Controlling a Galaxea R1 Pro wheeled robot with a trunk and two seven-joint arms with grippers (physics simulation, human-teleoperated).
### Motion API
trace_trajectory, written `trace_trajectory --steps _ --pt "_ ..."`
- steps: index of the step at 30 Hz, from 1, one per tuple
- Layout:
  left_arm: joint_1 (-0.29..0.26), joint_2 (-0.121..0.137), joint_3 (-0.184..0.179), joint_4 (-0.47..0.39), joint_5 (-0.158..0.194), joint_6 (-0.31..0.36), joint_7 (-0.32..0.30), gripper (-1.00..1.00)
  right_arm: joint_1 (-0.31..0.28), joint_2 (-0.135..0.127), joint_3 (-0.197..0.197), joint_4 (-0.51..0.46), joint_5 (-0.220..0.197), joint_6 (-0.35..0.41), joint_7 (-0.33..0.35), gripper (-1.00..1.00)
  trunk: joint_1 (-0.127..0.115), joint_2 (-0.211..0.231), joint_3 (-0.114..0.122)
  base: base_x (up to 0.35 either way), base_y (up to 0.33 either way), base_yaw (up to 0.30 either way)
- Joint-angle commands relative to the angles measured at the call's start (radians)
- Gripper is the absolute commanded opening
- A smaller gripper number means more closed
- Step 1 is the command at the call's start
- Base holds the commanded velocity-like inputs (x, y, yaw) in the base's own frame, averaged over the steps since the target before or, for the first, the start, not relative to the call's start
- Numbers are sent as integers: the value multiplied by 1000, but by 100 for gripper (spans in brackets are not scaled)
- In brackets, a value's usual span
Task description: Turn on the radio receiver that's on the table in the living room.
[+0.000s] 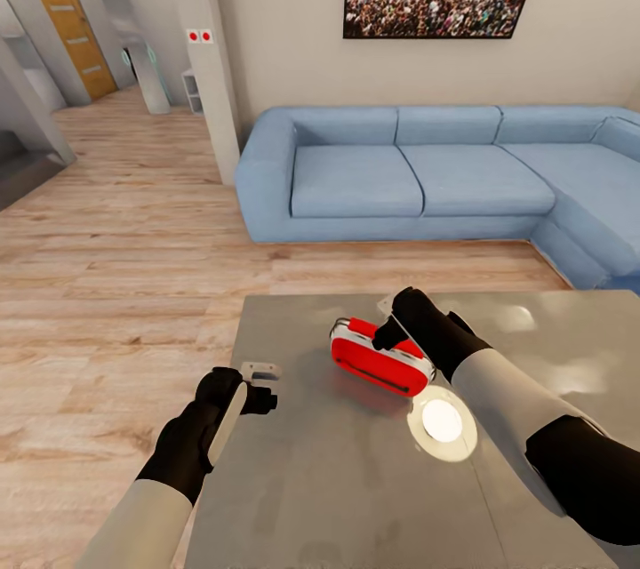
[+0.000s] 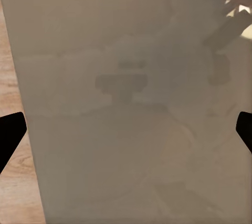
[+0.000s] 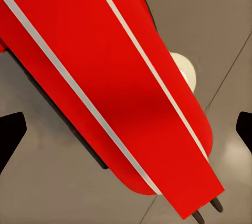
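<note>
The radio receiver (image 1: 382, 358) lies flat near the middle of the glossy table (image 1: 356, 480). The right tool (image 1: 388, 333) hangs spread wide just over its top, gripping nothing. A slanted press could skid the light box across the slick surface. The left tool (image 1: 260, 387), also open and empty, waits at the table's edge.
</note>
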Motion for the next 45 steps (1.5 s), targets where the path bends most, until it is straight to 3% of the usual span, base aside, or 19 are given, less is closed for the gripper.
trace_trajectory --steps 1,39,45 --pt "0 0 0 0 0 0 0 100 0 0 0 0 0 0 0 100 0 0 -2 0 0 0" --pt "0 0 -1 1 0 0 0 100 0 -1 0 0 2 0 -1 100 0 0 -55 0 0 0" --pt "0 0 -2 0 0 0 0 100 0 -1 0 0 54 1 -1 100 0 0 -58 0 0 0"
